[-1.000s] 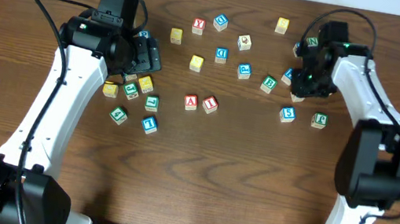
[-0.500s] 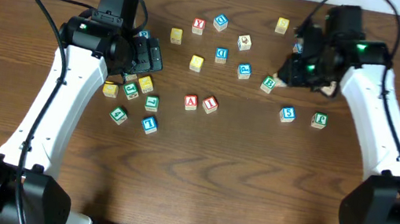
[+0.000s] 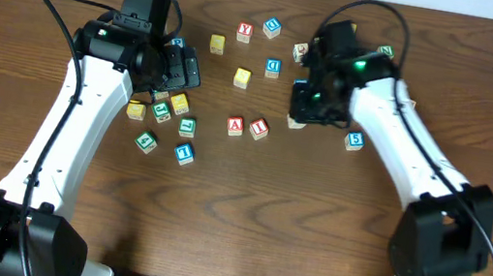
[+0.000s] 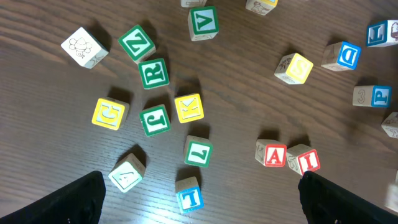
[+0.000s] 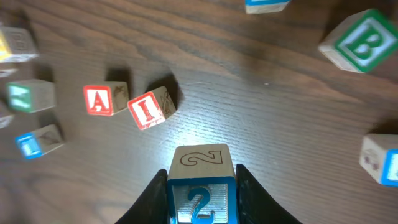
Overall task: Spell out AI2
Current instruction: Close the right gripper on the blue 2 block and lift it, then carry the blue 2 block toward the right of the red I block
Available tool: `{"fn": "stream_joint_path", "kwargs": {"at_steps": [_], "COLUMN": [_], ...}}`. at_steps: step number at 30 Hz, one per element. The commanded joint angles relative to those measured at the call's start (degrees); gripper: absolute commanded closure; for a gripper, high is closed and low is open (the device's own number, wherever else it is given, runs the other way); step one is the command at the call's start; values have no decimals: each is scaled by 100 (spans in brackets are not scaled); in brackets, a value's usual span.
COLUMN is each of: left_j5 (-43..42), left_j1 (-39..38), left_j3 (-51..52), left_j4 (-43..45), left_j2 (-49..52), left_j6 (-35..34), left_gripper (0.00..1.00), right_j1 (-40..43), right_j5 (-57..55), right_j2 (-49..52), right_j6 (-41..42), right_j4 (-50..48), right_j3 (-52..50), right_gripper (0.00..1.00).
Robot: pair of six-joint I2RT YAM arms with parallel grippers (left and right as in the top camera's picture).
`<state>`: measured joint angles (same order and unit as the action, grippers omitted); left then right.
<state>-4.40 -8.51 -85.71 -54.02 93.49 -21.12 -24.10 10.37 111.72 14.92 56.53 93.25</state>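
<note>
1. While I watch through the right wrist camera, the nearest thing is the 2 cube (image 5: 199, 163). The right claw (image 5: 200, 198) is clamped on it, one finger pressed to each side, with the blue digit facing the lens.
2. Whether that cube rests on the table (image 5: 273, 112) or hangs just above it, I cannot tell. A bright patch of light lies on the wood just ahead of it.
3. Beyond it, up and to the left, sits the I cube (image 5: 146, 110), turned askew. The A cube (image 5: 99, 99) sits square just beside it on its left, and both show white letters on red faces.
4. From overhead I see the same pair mid-table, A on the left and I on the right. The right claw is near the I cube's right side — apart from it, not touching.
5. Farther out in the wrist view, a green B cube (image 5: 360, 40) lies at the upper right, well apart from the pair.
6. Across the table, the left claw (image 3: 188, 69) stands wide open with nothing between its fingers. It is near a loose cluster of cubes (image 4: 154, 120) in green, yellow and blue.
7. Toward the far edge, a red Y cube (image 3: 244, 32) sits among other scattered cubes — well apart from A and I.
</note>
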Motion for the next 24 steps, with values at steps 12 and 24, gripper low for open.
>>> {"fn": "stream_joint_path", "kwargs": {"at_steps": [12,24], "left_j5": [-13,-15], "left_j1": [4,4], "left_j3": [42,42], "left_j4": [-39,-48], "left_j2": [-92,-92], "left_j6": [28,-17], "left_gripper": [2,2], "right_j1": [-634,-634], "right_j5": [-1029,-1239], "right_j2": [1073,1121], "right_j6": [350,350], "right_j4": [-680,-859], "right_j3": [-44,-44], "right_gripper": [78,75]}}
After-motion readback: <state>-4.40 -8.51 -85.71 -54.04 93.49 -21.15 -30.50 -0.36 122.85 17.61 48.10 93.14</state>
